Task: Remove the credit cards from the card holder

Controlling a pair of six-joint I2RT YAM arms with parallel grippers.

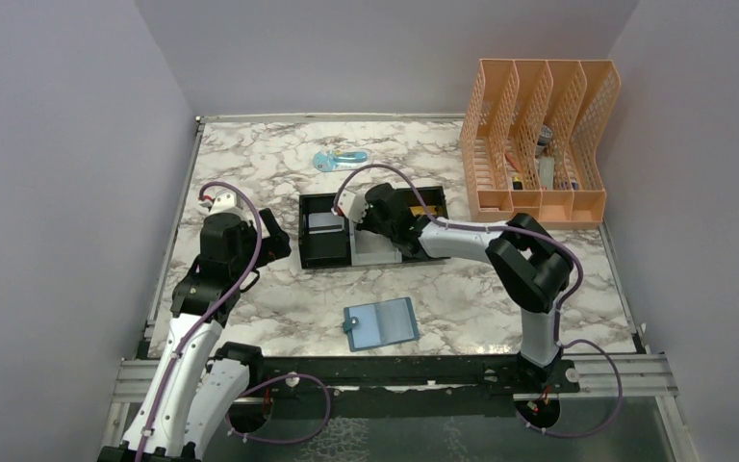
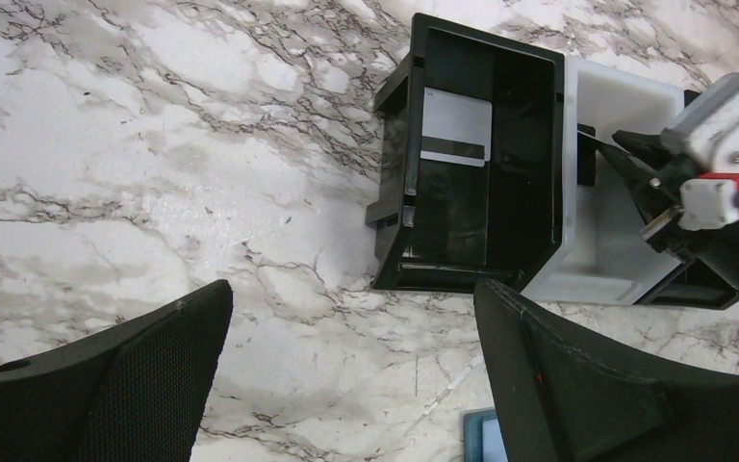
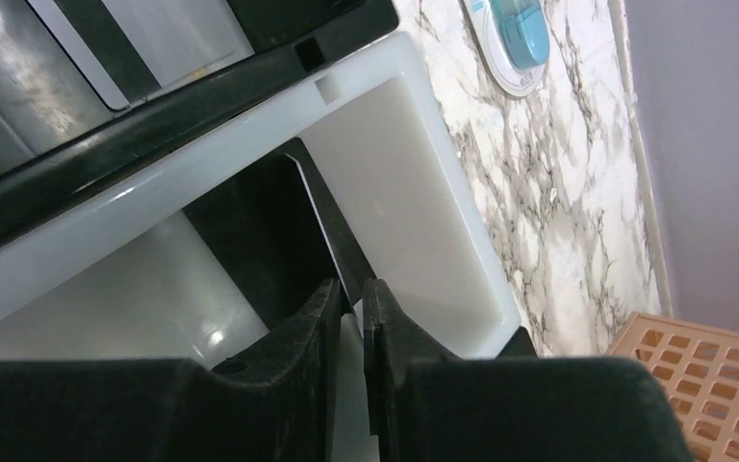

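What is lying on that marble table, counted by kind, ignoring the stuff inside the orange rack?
Three-compartment tray: 1
Cards: 3, a pale card in its left black compartment, a dark card in its white one, a yellow card in its right black one
Teal card holder: 1
Orange rack: 1
Blue-and-clear packet: 1
Total: 7

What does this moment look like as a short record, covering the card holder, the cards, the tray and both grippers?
card holder: open flat on the table, near edge, no gripper on it
tray: three compartments, white one in the middle
pale card: lying in the tray's left black compartment
dark card: in the white compartment, at the right gripper's tips
yellow card: in the tray's right black compartment
left gripper: open, empty, beside the tray
right gripper: nearly closed on the dark card
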